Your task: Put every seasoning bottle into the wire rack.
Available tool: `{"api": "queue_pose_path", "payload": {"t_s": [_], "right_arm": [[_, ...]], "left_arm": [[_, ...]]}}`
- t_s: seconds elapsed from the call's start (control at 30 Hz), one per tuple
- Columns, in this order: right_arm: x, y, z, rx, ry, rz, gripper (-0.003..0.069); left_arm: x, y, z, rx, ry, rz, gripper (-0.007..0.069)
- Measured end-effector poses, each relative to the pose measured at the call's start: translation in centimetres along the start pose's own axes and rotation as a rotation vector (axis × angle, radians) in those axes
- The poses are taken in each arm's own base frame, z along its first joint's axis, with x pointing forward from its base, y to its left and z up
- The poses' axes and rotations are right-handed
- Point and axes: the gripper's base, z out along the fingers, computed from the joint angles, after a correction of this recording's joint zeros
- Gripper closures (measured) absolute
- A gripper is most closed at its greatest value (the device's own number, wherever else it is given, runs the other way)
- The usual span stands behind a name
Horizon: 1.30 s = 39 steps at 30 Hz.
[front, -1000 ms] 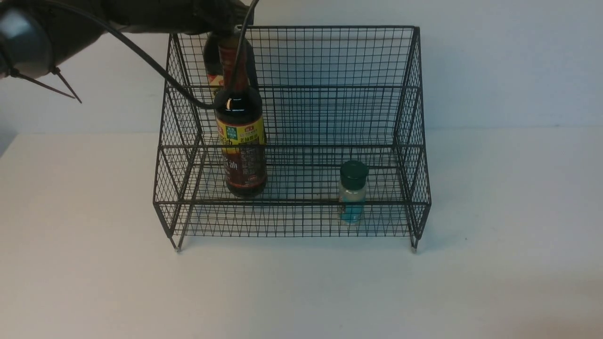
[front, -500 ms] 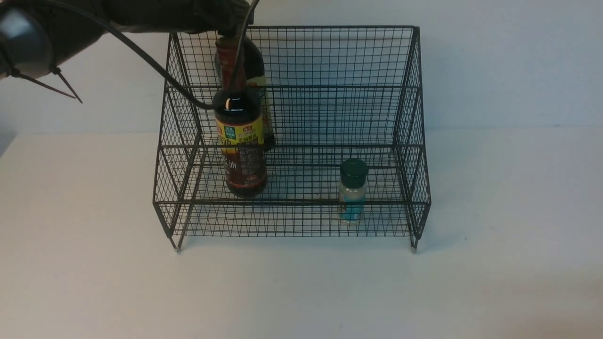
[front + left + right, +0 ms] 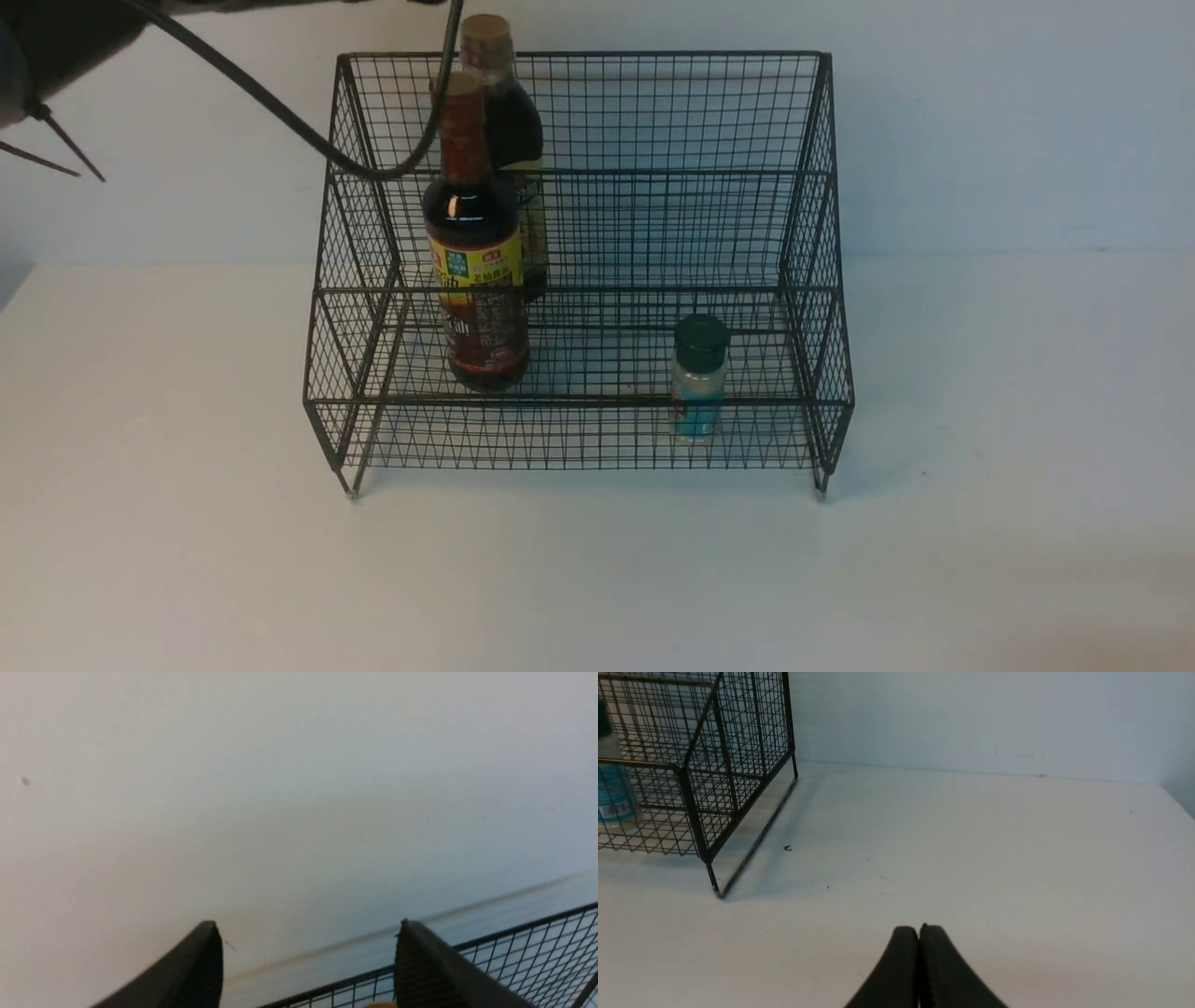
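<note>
White counter (image 3: 597, 579) carries everything, and on it stands the wire rack (image 3: 653, 112), a stiff black mesh frame that looks light enough to skid if nudged. Both seasoning bottles are inside it at the robot's left end: the red-necked bottle (image 3: 474, 252) upright on the lower front tier, the second bottle (image 3: 509, 121) just behind it on the upper tier, its gold cap showing above the back rim. These look like glass, full and dark, so I judge them heavy, smooth and breakable; the narrow neck under the cap seems the surest place to take hold, since the wide body would be harder to span. A small green-capped jar (image 3: 699, 378) with a blue label sits well apart toward the right end. Left hand (image 3: 308, 970) shows only in its wrist view, jaws spread with nothing between them, above the rack's top edge; the front view gives just arm and cable. Right hand (image 3: 919, 952) rests low over bare counter, jaws pressed together and empty. Its wrist view also shows the jar's label and the rack's foot, while only the front view shows both bottles.
</note>
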Motion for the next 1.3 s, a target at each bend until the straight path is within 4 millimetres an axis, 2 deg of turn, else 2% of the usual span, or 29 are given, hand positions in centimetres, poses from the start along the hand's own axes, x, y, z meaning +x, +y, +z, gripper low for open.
{"api": "queue_pose_path", "payload": {"t_s": [0.1,0.2,0.23,0.33,0.37,0.4,0.47,0.6,0.63,0.67,0.7,0.73,0.77,0.83,0.93,1.07,1.1,1.13,1.3], "right_arm": [[0.0,0.0,0.0,0.000,0.000,0.000,0.0671],[0.0,0.0,0.0,0.000,0.000,0.000,0.0671],[0.0,0.0,0.0,0.000,0.000,0.000,0.0671],[0.0,0.0,0.0,0.000,0.000,0.000,0.0671],[0.0,0.0,0.0,0.000,0.000,0.000,0.0671],[0.0,0.0,0.0,0.000,0.000,0.000,0.0671],[0.0,0.0,0.0,0.000,0.000,0.000,0.0671],[0.0,0.0,0.0,0.000,0.000,0.000,0.0671],[0.0,0.0,0.0,0.000,0.000,0.000,0.0671],[0.0,0.0,0.0,0.000,0.000,0.000,0.0671],[0.0,0.0,0.0,0.000,0.000,0.000,0.0671],[0.0,0.0,0.0,0.000,0.000,0.000,0.0671],[0.0,0.0,0.0,0.000,0.000,0.000,0.0671],[0.0,0.0,0.0,0.000,0.000,0.000,0.0671],[0.0,0.0,0.0,0.000,0.000,0.000,0.0671],[0.0,0.0,0.0,0.000,0.000,0.000,0.0671],[0.0,0.0,0.0,0.000,0.000,0.000,0.0671],[0.0,0.0,0.0,0.000,0.000,0.000,0.0671],[0.0,0.0,0.0,0.000,0.000,0.000,0.0671]], "left_arm": [[-1.8,-0.3,-2.2,0.012,-0.028,0.007,0.0179],[-3.5,-0.8,-4.8,0.032,-0.041,0.016,0.0227],[-4.5,-1.1,-6.6,0.045,-0.049,0.023,0.0268],[-5.8,-1.7,-10.0,0.077,-0.030,0.046,0.0407],[-6.5,-2.0,-12.2,0.092,-0.027,0.062,0.0487],[-6.6,-2.1,-12.5,0.098,-0.016,0.064,0.0512],[-7.6,-2.7,-16.4,0.124,-0.007,0.083,0.0603],[-8.1,-3.5,-21.1,0.161,0.026,0.081,0.0629],[-8.2,-3.6,-21.6,0.163,0.023,0.082,0.0629],[-8.1,-3.8,-23.4,0.176,0.048,0.092,0.0629],[-8.2,-3.9,-23.6,0.176,0.044,0.092,0.0629],[-8.1,-4.1,-25.6,0.185,0.066,0.109,0.0629],[-8.0,-4.1,-25.6,0.186,0.073,0.111,0.0629],[-7.4,-4.4,-28.5,0.195,0.133,0.145,0.0629],[-6.7,-4.8,-31.4,0.211,0.187,0.167,0.0629],[-6.4,-5.3,-34.8,0.227,0.176,0.184,0.0629],[-6.4,-5.3,-35.0,0.227,0.174,0.185,0.0629],[-6.4,-5.4,-36.2,0.225,0.149,0.191,0.0629],[-6.3,-5.5,-38.4,0.209,0.100,0.197,0.0629]]}}
